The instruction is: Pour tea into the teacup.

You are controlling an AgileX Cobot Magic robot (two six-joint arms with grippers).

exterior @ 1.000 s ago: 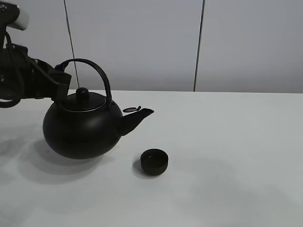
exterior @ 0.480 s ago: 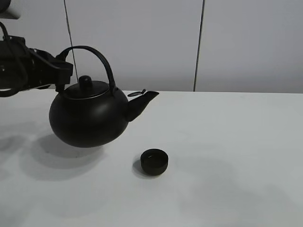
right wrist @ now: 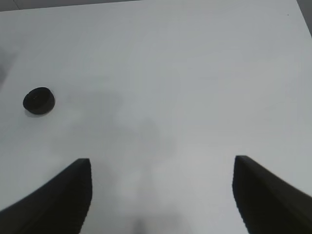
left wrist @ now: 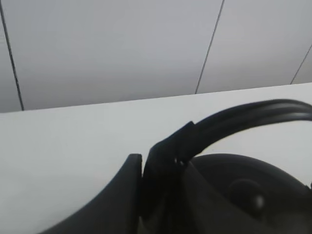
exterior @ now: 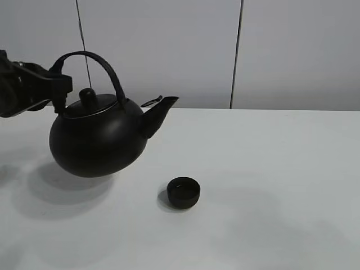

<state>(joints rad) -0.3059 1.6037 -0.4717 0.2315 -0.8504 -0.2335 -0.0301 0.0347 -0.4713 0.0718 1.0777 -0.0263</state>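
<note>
1. Two black things here. The kettle (exterior: 95, 138) hangs clear of the worktop (exterior: 281, 169) over by its left edge, with the spout (exterior: 160, 109) tipped up a bit.
2. The left gripper (exterior: 58, 93) is clamped tight on the kettle's arched handle (exterior: 84, 53).
3. The teacup (exterior: 183, 192) sits upright about midway between the left and right edges. It's below and right of the spout, not touching anything.
4. The right gripper (right wrist: 163, 195) has its fingers (right wrist: 63, 195) spread wide and is holding nothing, well apart from the teacup.

A plain white desk (exterior: 281, 185) fills the lower half of the frame, softly lit from above, with faint grey shadows (exterior: 67, 194) at lower left. Behind it stands a pale grey panelled wall (exterior: 169, 50), split by thin dark vertical seams (exterior: 236, 56).
</note>
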